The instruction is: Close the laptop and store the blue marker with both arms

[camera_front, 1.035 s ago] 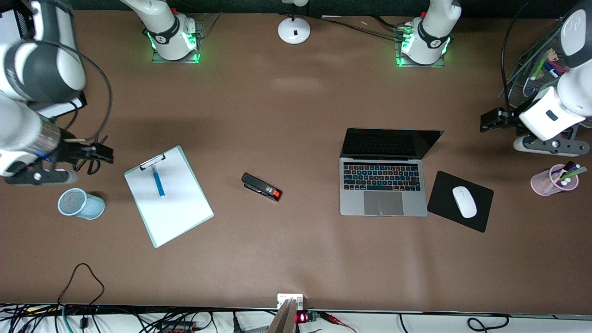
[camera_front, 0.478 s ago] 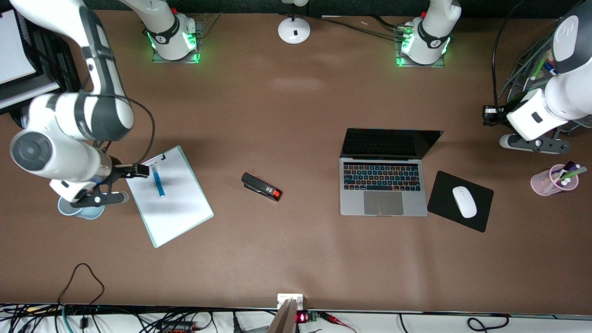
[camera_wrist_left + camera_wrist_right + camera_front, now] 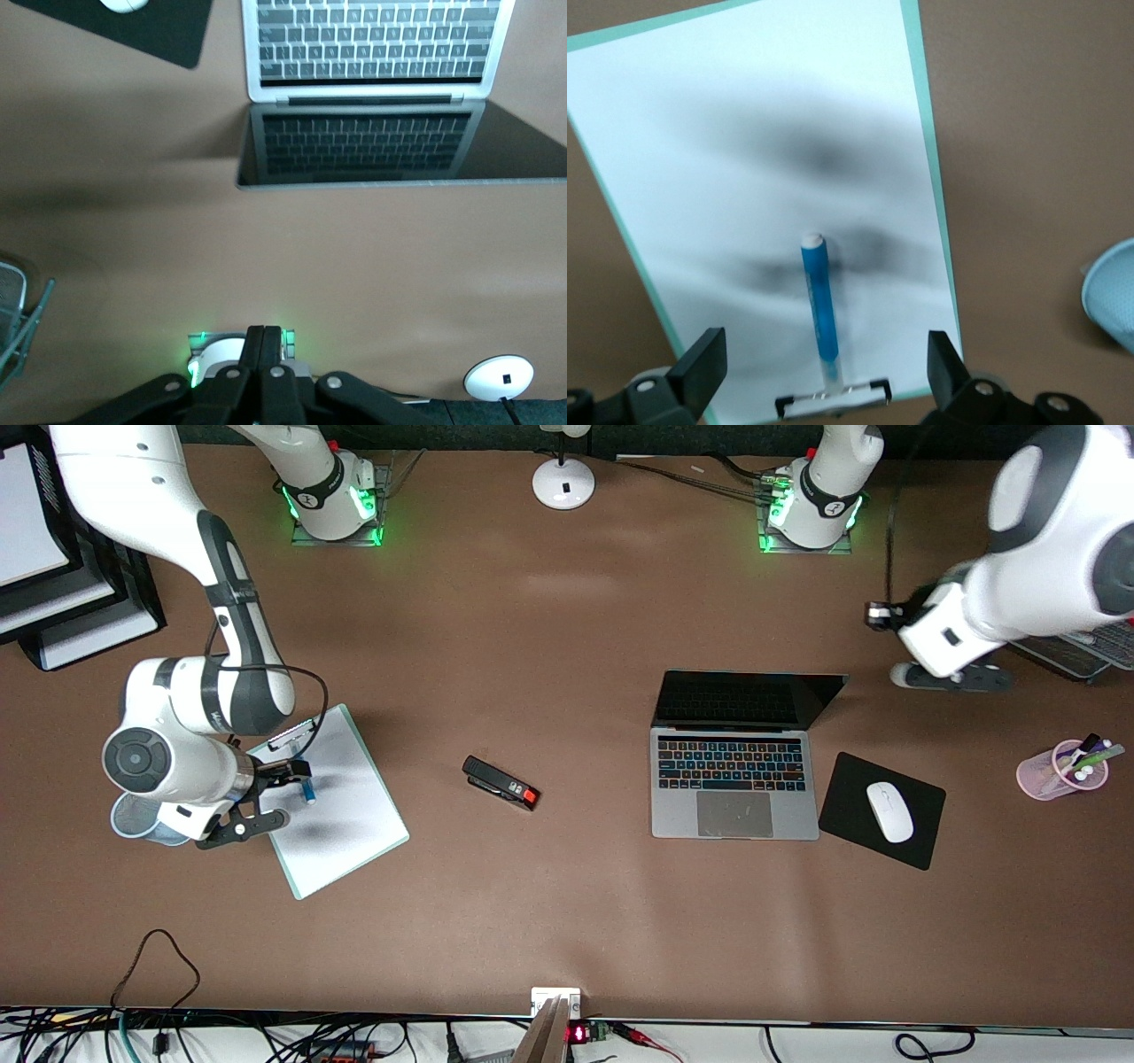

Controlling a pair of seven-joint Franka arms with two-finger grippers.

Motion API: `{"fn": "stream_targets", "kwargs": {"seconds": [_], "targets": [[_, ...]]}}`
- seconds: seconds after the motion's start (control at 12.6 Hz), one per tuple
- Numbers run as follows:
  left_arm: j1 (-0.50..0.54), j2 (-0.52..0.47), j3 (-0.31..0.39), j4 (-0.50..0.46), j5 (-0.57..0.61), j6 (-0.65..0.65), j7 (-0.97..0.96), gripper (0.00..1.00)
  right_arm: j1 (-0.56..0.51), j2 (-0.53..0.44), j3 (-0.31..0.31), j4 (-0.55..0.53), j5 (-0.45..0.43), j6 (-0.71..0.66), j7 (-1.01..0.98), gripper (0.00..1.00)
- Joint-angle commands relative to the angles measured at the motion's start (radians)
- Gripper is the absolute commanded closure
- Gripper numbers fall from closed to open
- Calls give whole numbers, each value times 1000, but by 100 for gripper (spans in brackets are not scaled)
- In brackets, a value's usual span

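The laptop [image 3: 735,779] stands open in the table's middle part, its dark screen upright; the left wrist view shows its keyboard [image 3: 372,44]. My left gripper [image 3: 877,615] hangs over bare table beside the lid, toward the left arm's end, and is shut [image 3: 266,341] on nothing. The blue marker [image 3: 819,310] lies on a white clipboard [image 3: 788,133] with its pale end by the clip. My right gripper [image 3: 822,363] is open above it, one finger on each side, not touching. In the front view the right gripper [image 3: 288,772] covers most of the marker [image 3: 308,791].
A black stapler [image 3: 500,782] lies between the clipboard [image 3: 345,824] and the laptop. A white mouse [image 3: 889,811] rests on a black pad [image 3: 850,779]. There are also a pink cup of pens [image 3: 1061,771], a blue mesh cup [image 3: 133,815], stacked trays [image 3: 53,611] and a lamp base [image 3: 563,483].
The right arm has swung in from its end of the table to over the clipboard and marker. The left gripper has shut and moved toward the laptop.
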Motion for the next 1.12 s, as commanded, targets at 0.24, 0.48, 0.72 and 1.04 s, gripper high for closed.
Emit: {"fn": "stream_targets", "kwargs": {"seconds": [0.24, 0.48, 0.72, 1.04], "targets": [[8, -260, -74, -384, -56, 219, -15, 99, 8, 94, 1, 3, 1, 98, -103, 0], [12, -308, -180, -490, -56, 366, -18, 99, 7, 105, 3, -16, 12, 128, -117, 5], [11, -290, -198, -549, -54, 510, -20, 99, 10, 109, 4, -17, 12, 138, -117, 34], [11, -211, -226, -566, -54, 662, -20, 99, 10, 117, 6, -19, 14, 142, -116, 43]]}}
